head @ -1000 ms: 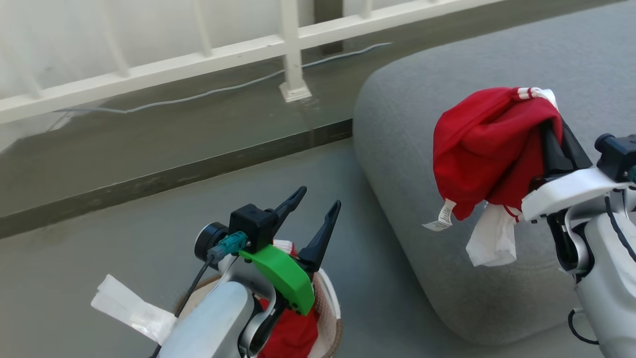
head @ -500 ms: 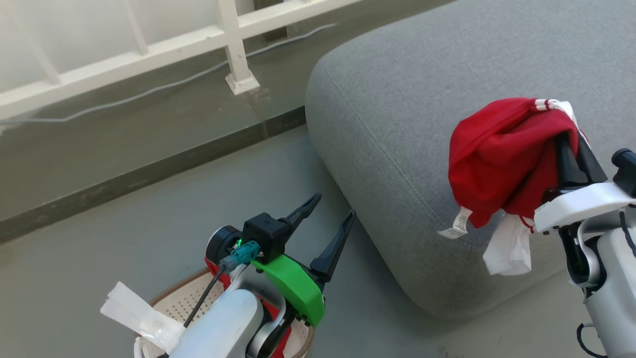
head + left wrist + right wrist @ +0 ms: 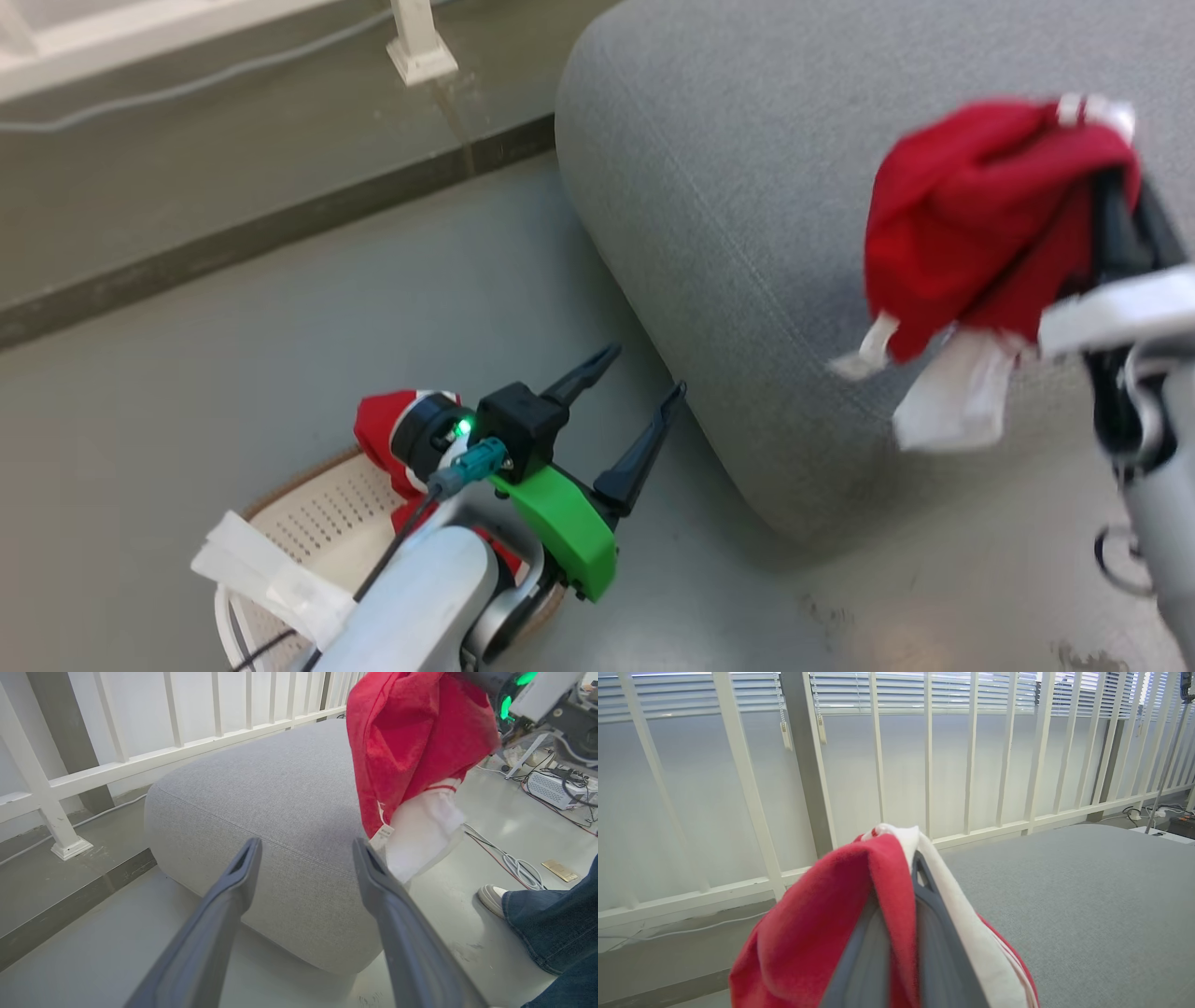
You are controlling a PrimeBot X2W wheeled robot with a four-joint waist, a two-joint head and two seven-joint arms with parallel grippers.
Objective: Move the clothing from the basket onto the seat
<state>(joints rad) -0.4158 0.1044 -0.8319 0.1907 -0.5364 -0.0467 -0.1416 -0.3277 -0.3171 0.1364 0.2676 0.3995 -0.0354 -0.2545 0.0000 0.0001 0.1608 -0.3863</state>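
One garment in transit; none seen lying on the seat so far.

**Item 1: held garment** (image 3: 971, 233). Bright red, with white parts hanging below. It is in the air at the near edge of the seat (image 3: 728, 187), lifted well clear of the basket (image 3: 331, 495) and not resting on the cushion. The right end effector (image 3: 900, 879) carries it. Its fingers are pinched almost together on a fold of red and white cloth, and the rest drapes over and around them.

**Item 2: remaining clothing** (image 3: 378, 429). Red fabric with a white band, bunched at the basket's far rim. The left forearm (image 3: 411, 597) covers much of it, so the number of pieces cannot be told.

**Item 3: basket.** White and perforated with a brown rim, standing on the floor (image 3: 233, 308) near the seat's corner.

**Item 4: seat.** Grey upholstery. The part in view bears no garment.

**Item 5: left end effector** (image 3: 646, 369). Fingers spread wide and holding nothing, above the basket with the tips toward the seat.

**Status, as judged:**
- Early to middle of the task.
- The pick-up of the first visible piece is complete.
- That piece is not yet carried over the cushion and released.
- At least one more piece is left to fetch from the basket.
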